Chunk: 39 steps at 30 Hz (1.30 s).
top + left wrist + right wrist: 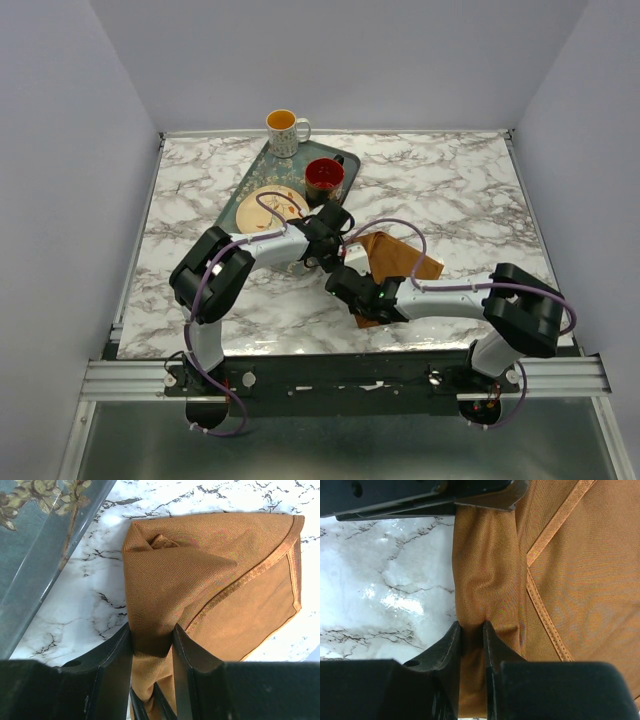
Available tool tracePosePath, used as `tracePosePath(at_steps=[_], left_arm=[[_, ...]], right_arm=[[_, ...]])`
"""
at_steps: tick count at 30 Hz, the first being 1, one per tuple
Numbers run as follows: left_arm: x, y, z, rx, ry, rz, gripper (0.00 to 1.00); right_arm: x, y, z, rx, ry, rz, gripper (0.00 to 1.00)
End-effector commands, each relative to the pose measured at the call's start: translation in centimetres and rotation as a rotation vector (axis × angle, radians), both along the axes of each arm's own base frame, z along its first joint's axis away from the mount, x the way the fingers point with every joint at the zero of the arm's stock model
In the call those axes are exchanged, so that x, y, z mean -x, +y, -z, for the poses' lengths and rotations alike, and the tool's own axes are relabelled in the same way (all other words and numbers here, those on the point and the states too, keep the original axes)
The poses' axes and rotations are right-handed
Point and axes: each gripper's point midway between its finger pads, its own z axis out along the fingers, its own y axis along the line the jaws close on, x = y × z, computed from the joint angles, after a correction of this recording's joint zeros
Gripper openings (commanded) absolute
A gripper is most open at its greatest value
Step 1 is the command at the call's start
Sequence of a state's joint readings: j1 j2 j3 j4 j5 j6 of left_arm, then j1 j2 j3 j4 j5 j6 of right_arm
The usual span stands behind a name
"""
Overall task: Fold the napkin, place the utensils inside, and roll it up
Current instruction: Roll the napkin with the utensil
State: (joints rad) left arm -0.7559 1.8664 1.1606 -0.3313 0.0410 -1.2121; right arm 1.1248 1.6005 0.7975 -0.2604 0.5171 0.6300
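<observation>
The rust-brown napkin (pixel 405 258) lies partly folded on the marble table, its hemmed edge turned over in the left wrist view (pixel 210 570). My left gripper (pixel 152 636) is shut on a bunched fold at the napkin's left edge. Just in front of it, my right gripper (pixel 472 630) pinches a fold of the same edge of the napkin (pixel 570 580). From above, the left gripper (pixel 346 260) and the right gripper (pixel 346 277) meet tip to tip at that edge. I cannot make out the utensils in any view.
A dark green patterned tray (pixel 243 188) at the back left holds a plate (pixel 262 212) and a red mug (pixel 324 177). A white mug (pixel 285 130) stands at its far end. The tray's rim (pixel 30 565) runs close to the napkin's left side.
</observation>
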Motion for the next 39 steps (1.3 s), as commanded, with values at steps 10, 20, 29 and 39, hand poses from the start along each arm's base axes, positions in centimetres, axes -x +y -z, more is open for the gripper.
tracePosePath(at_steps=[10,20,29,39], left_arm=[[0.9,0.3,-0.2,-0.029,-0.015,0.093,0.17],[0.0,-0.2,-2.0,-0.001,-0.106,0.171,0.59],[-0.2,0.6,-5.1,-0.001,-0.214,0.259,0.98],[2.4,2.2,-7.8,0.087,-0.333,0.386,0.97]], right_arm=[[4.4,-1.1,3.3,-0.253,0.246,-0.069,0.01],[4.4,-1.4,2.5,-0.453,0.295,-0.061,0.01],[4.6,-1.7,1.8,-0.65,0.361,-0.064,0.0],[4.3,-2.0,-0.4,-0.943,0.453,-0.09,0.01]])
